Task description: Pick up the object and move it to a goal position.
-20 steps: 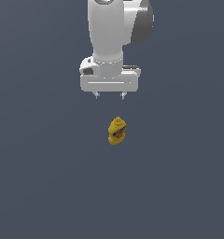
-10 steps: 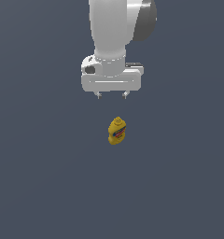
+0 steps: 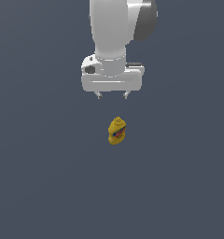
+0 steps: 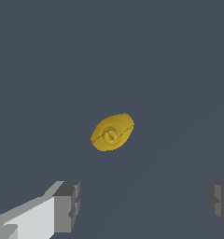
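one small yellow squeeze bottle [image 3: 117, 131] with a pointed yellow cap and a red-and-blue label stands upright on the flat dark grey-blue floor [image 3: 39, 186], roughly centre of the exterior view. label faces the camera there, cap on top. nothing touches it.

white robot arm [image 3: 114, 32] comes down from the top edge of the exterior view, ending in a wide white gripper [image 3: 112, 96] whose body is clearly broader than the bottle. two short dark fingertips [image 3: 99, 96] poke out under the body, spread wide apart, nothing between them. in the picture the gripper sits above the bottle and well apart from it, with the bottle roughly in line with the gap between the tips, slightly toward the exterior view's right tip.

wrist view looks straight down on the bottle [image 4: 112, 132]: yellow oval outline, round cap seen end-on in the middle, label not visible from here. two grey finger pads [image 4: 67, 207] show at the frame edge, one with a white finger link attached, the other cut off by the frame edge. big gap between them, bottle lies outside that gap in this picture, clear of both pads. gripper [image 4: 144, 203] empty.

floor plain, no markings; no goal marker visible in either view.
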You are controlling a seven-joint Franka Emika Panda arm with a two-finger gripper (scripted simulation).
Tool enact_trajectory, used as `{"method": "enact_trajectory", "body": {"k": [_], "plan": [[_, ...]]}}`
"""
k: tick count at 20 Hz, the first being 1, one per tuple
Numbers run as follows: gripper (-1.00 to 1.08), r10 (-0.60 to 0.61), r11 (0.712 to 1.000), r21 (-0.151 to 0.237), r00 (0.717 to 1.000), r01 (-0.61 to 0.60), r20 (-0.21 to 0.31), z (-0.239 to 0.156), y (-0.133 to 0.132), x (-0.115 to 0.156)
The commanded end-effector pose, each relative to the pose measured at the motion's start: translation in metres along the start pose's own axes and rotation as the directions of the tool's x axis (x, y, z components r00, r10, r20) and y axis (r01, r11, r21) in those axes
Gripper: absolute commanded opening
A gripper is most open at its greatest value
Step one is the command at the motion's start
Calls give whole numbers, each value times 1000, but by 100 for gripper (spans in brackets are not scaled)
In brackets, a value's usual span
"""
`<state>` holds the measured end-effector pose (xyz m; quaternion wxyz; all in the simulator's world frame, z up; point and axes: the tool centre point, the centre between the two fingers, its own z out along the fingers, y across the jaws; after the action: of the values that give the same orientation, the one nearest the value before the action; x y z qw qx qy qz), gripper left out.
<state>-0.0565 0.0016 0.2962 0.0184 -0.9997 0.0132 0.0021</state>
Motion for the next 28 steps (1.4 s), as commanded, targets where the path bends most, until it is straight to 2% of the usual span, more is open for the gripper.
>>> {"method": "enact_trajectory", "body": {"k": [1,9,15,21,28], "plan": [[100,11,1000,0,1000,-11,0,1,0,0],[100,99,995,-3,995,-99,0,7,-2,3],[100,210,978,-7,978,-210,-2,16,-5,5],[100,346,938,-11,938,-346,-5,27,-8,9],[100,497,868,-14,868,-497,-10,39,-12,13]]}}
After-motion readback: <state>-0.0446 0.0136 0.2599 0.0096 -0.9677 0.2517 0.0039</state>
